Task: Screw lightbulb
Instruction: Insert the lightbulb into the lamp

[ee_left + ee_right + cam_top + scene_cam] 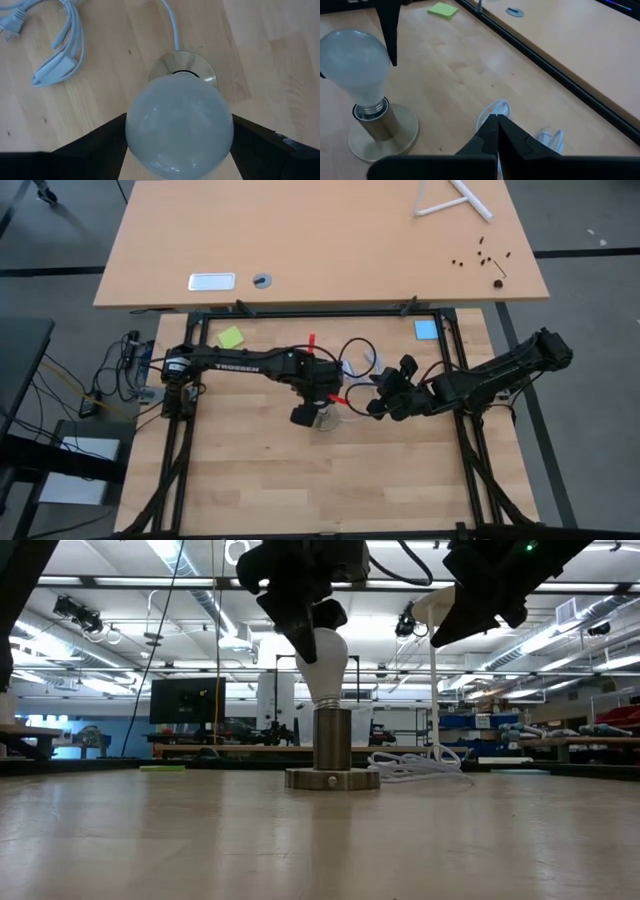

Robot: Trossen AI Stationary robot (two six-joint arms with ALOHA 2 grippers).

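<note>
The white frosted lightbulb (pixel 325 658) stands upright with its metal screw end in the round brass-grey socket (pixel 332 745), whose disc base (pixel 332 780) rests on the table's middle. My left gripper (pixel 308 414) is above it, shut on the bulb's globe (pixel 179 125). My right gripper (pixel 384 404) hovers to the right of the socket, shut and empty; its fingers meet in the right wrist view (pixel 496 131). The bulb (pixel 352 55) and socket (pixel 377 125) also show there. My left gripper pinches the lightbulb's round globe at its widest part (pixel 131 131) between its two fingers (pixel 95 147), one on each side. The fingers come from above, pointing down. The bulb stands upright below them, its threaded neck (pixel 326 700) in the socket's top.
The socket's white cord with switch and plug (pixel 55 50) lies coiled behind and to the right of the socket (pixel 415 765). A yellow-green note (pixel 231 337) and a blue square (pixel 425 330) lie near the far edge. A second table (pixel 320 240) stands beyond the black frame rail.
</note>
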